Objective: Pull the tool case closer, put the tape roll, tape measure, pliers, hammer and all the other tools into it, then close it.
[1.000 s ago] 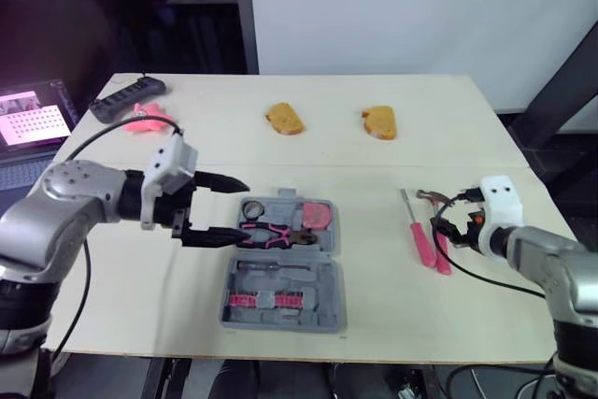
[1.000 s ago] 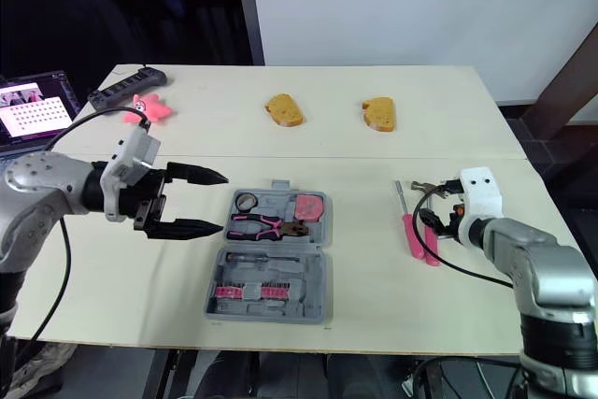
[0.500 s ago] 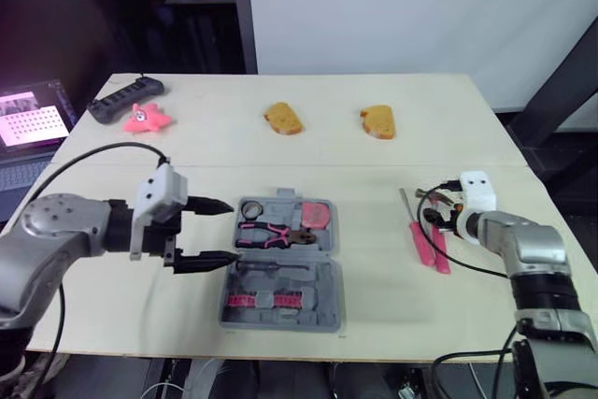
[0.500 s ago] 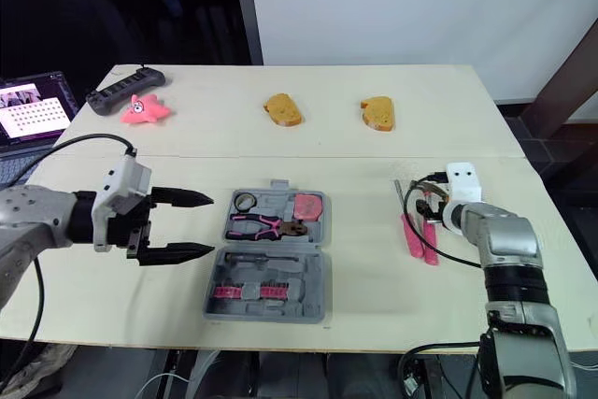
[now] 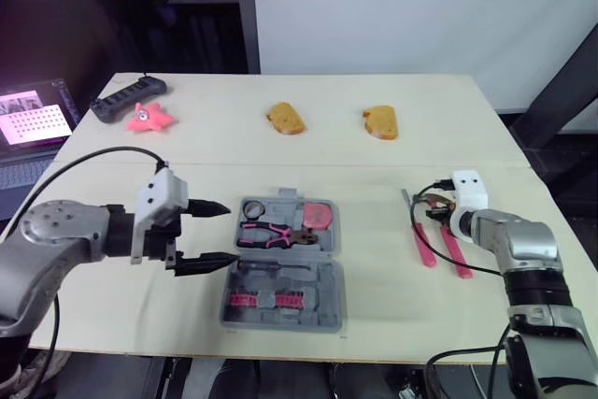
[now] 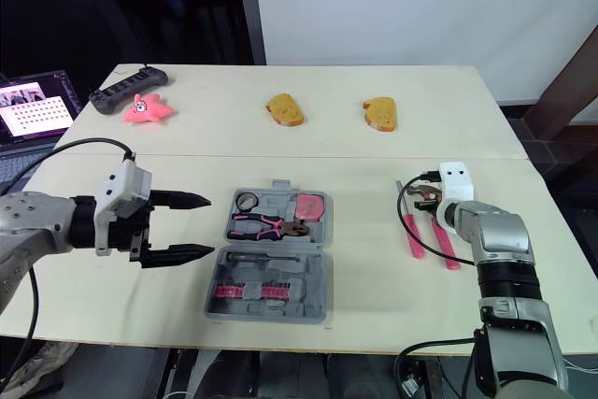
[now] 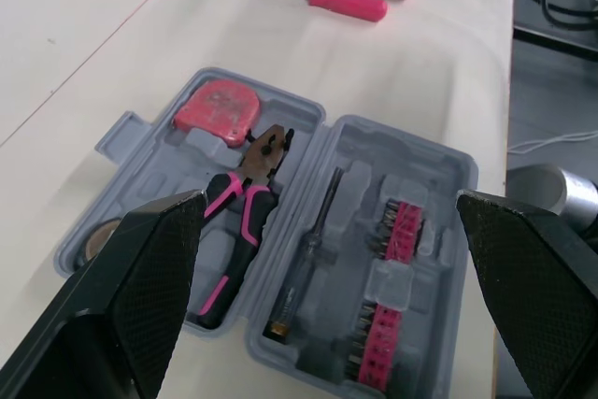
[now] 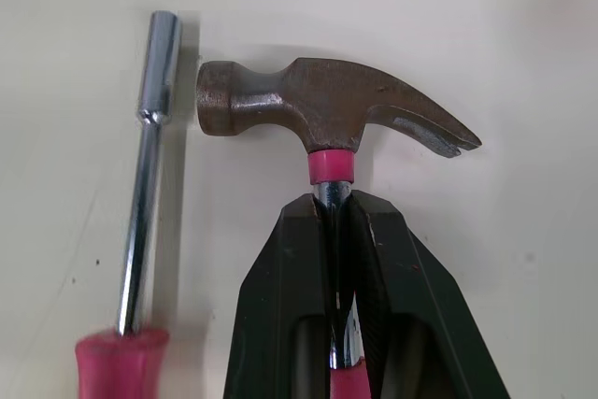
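Noted a grey tool case (image 5: 329, 277) with pink-and-black pliers (image 5: 271, 234), a reddish-pink tape measure (image 5: 318, 215) and pink bit strips (image 5: 263, 300); a hammer (image 8: 327, 105) with rust-brown head and pink collar; a driver (image 8: 145, 184) with chrome shaft and pink handle; a pale cream table (image 5: 374, 175).

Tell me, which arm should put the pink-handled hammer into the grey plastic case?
Right: the right gripper is shut on the pink-handled hammer; the left gripper hangs open, empty, beside the grey plastic case.

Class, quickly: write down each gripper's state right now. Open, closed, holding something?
Left gripper: open, holding nothing, beside the tool case.
Right gripper: closed on the hammer, gripping its shaft just below the head.
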Motion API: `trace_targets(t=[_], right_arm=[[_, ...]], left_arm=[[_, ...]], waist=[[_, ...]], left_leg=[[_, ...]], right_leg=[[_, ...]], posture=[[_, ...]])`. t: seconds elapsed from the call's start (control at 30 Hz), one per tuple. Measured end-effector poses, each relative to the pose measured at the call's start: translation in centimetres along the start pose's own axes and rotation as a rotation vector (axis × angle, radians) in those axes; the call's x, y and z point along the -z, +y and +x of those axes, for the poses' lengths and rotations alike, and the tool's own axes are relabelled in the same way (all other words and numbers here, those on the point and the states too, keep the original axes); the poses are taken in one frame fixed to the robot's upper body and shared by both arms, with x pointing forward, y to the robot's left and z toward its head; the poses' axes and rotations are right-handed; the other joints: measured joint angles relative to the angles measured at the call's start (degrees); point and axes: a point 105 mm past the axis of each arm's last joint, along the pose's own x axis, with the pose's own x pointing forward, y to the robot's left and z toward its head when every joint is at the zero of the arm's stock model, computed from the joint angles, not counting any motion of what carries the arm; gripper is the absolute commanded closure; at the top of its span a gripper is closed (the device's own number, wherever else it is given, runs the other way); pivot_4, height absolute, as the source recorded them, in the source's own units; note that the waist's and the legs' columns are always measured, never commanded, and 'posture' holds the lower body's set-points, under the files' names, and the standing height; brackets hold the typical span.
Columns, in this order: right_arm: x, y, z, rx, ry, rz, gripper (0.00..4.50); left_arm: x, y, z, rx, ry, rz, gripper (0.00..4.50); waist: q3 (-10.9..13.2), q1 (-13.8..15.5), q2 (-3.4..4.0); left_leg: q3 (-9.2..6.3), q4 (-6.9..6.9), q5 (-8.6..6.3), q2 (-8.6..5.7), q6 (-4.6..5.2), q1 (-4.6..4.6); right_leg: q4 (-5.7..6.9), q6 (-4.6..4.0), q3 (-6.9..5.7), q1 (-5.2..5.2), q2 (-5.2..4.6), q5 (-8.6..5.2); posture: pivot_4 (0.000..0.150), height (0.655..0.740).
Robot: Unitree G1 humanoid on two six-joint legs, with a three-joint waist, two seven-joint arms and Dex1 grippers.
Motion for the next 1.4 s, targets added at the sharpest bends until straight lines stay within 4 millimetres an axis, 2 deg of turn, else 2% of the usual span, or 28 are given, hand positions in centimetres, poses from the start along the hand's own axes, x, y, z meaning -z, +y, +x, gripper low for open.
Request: trace_targets(t=[0.07,0.2,0.3,0.37,0.47,0.53,0.63,0.73,0.87,1.03,1.13,1.23,1.33,1.37,1.4], right_arm=[[-0.5,-0.6,-0.7,0.010,-0.004,-0.014,4.47],[-4.1,-0.4,-3.1,-0.013,-0.077,-0.047,4.47],[-6.9,1.9,-5.3,-0.101,-0.133,-0.076,4.47],[-7.3,4.6,-6.2,-0.185,-0.138,-0.075,4.47],[-6.1,8.0,-6.7,-0.273,-0.096,-0.074,4.47],[-4.4,10.1,-6.9,-0.310,-0.047,-0.069,4.47],[-1.7,12.0,-6.7,-0.314,0.000,-0.035,4.47],[1.6,12.9,-6.1,-0.275,0.085,-0.018,4.47],[3.5,13.3,-5.6,-0.218,0.125,-0.012,4.47],[3.8,13.2,-5.3,-0.163,0.103,-0.009,4.47],[3.9,13.2,-5.3,-0.154,0.105,0.000,3.24],[4.0,13.4,-5.6,-0.184,0.127,0.035,1.68],[2.9,12.8,-6.2,-0.210,0.102,-0.001,0.23],[2.2,12.4,-6.4,-0.219,0.085,-0.018,0.05],[1.4,11.9,-6.6,-0.228,0.064,-0.028,0.05]], left_arm=[[0.0,0.3,0.1,-0.002,-0.004,0.002,0.00],[0.0,0.5,0.5,0.005,-0.011,0.013,0.00],[0.2,0.8,0.7,0.013,-0.009,0.015,0.00],[0.3,1.0,0.8,0.019,-0.007,0.014,0.00],[0.4,1.1,0.8,0.023,-0.010,0.017,0.00],[0.6,1.1,0.9,0.029,-0.005,0.013,0.00],[1.0,1.1,1.1,0.039,0.003,0.003,0.00],[0.9,1.3,1.1,0.043,0.002,0.015,0.00],[1.0,1.6,1.0,0.035,0.013,0.016,0.00],[1.1,1.6,1.0,0.043,0.019,0.017,0.00],[1.2,1.6,0.9,0.041,0.021,0.016,0.00],[1.2,1.6,0.9,0.040,0.024,0.017,0.00],[1.4,1.9,0.8,0.032,0.028,0.013,0.00],[1.4,1.9,0.6,0.030,0.032,0.012,0.00],[1.5,1.9,0.5,0.029,0.035,0.013,0.00]], waist=[[0.06,0.00,0.10],[0.19,-0.32,0.32],[0.19,-0.34,0.31],[0.18,-0.24,0.30],[0.18,0.02,0.29],[0.18,0.40,0.29],[0.17,0.51,0.27],[0.18,0.42,0.29],[0.18,-0.15,0.29],[0.17,-0.08,0.28],[0.16,-0.03,0.27],[0.17,-0.02,0.27],[0.17,-0.06,0.27],[0.17,-0.05,0.27],[0.17,-0.05,0.28]], left_leg=[[0.01,0.01,0.00,-0.01,0.00,-0.03],[0.01,-0.02,0.00,0.00,0.00,-0.02],[-0.03,-0.09,0.00,0.03,0.00,-0.01],[-0.03,-0.09,0.00,0.03,0.00,-0.02],[-0.03,-0.08,0.00,0.01,0.00,-0.11],[-0.05,-0.08,0.00,0.01,0.00,-0.20],[-0.06,-0.07,0.00,0.00,0.00,-0.32],[-0.07,-0.05,0.09,0.00,-0.15,-0.59],[-0.08,-0.05,0.16,0.01,-0.27,-0.64],[-0.09,-0.04,0.16,0.01,-0.27,-0.62],[-0.09,-0.03,0.16,0.01,-0.28,-0.63],[-0.10,-0.04,0.16,0.01,-0.28,-0.63],[-0.10,-0.03,0.16,0.01,-0.28,-0.64],[-0.10,-0.03,0.16,0.01,-0.28,-0.64],[-0.10,-0.03,0.16,0.01,-0.28,-0.64]], right_leg=[[0.00,0.00,0.01,-0.03,-0.01,0.00],[0.04,0.00,0.05,-0.10,0.03,0.01],[0.11,-0.02,0.04,-0.16,0.08,0.00],[0.11,-0.02,0.04,-0.16,0.08,0.00],[0.08,-0.02,0.03,-0.18,0.04,0.00],[0.06,-0.01,-0.03,-0.20,0.01,-0.01],[0.05,-0.01,-0.05,-0.32,0.00,0.00],[0.13,-0.02,-0.05,-0.64,0.00,0.01],[0.21,-0.04,-0.05,-0.74,0.02,0.04],[0.26,-0.04,-0.05,-0.73,0.02,0.03],[0.25,-0.04,-0.05,-0.73,0.02,0.04],[0.26,-0.04,-0.06,-0.73,0.02,0.03],[0.25,-0.04,-0.06,-0.73,0.01,0.03],[0.25,-0.04,-0.06,-0.73,0.01,0.03],[0.25,-0.04,-0.06,-0.73,0.01,0.03]], posture=[[0.150,0.7400],[0.150,0.7400],[0.150,0.7400],[0.150,0.7400],[0.150,0.7400],[0.150,0.7400],[0.150,0.7400],[0.150,0.7400],[0.150,0.7400],[0.150,0.7400],[0.150,0.7400],[0.150,0.7400],[0.150,0.7400],[0.150,0.7400],[0.150,0.7400]])
